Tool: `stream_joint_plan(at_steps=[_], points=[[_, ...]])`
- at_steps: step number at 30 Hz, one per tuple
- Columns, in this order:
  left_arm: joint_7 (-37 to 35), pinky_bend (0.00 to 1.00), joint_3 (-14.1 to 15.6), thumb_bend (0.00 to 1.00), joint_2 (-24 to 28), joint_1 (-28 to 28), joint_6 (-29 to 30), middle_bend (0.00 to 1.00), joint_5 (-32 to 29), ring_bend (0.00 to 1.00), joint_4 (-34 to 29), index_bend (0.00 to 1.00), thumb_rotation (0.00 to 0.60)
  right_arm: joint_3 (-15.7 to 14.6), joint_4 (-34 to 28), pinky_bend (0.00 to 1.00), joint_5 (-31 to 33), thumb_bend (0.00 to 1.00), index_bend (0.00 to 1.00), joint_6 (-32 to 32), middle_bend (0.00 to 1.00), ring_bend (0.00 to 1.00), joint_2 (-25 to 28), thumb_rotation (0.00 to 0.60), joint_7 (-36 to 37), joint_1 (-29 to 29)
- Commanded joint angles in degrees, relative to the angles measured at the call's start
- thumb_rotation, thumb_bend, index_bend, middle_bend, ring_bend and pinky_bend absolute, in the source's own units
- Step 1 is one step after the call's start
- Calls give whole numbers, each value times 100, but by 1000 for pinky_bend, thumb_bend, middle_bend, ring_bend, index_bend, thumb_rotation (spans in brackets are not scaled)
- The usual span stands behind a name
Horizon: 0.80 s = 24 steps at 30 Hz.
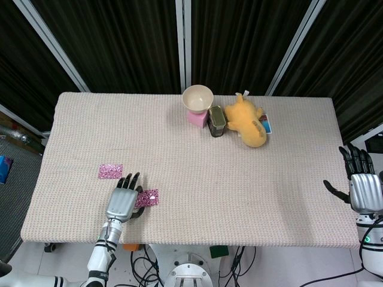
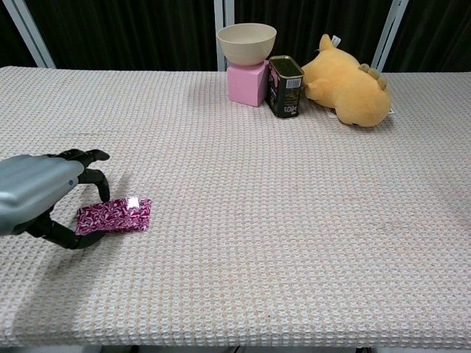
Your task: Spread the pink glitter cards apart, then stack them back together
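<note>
Beside left hand [image 2: 33,193], sparkly pink cards [image 2: 114,215].

It looked like a robot lab or test room. A table [image 1: 269,197] with a woven cloth stood in front of dark curtains [image 1: 119,42] with metal poles, and cables [image 1: 233,263] lay on the floor under it.

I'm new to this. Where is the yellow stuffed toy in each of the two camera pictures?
Head view: the yellow stuffed toy lies at the table's far edge, right of centre.
Chest view: it lies at the top right.
Shared landmark: the dark can stands just left of it in both.
</note>
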Motion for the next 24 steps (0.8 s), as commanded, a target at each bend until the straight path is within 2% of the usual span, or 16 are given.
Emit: stream_joint_plan(at_steps=[1,16,24], points=[[48,126,-24,264,-39,-27,-41,16,-2,0,21,393,458,-4,14,0,6,451,0,-6,0,0,-4,600,9,-5],[244,126,-99,265,-96,-115,-184,17,-57,0,118,390,459,2,-5,0,49,452,0,-73,0,0,19,600,-13,4],[269,126,-74,265,-36,-111,-201,17,-42,0,86,273,459,6,-15,0,59,452,0,-67,0,0,20,600,-28,-5]])
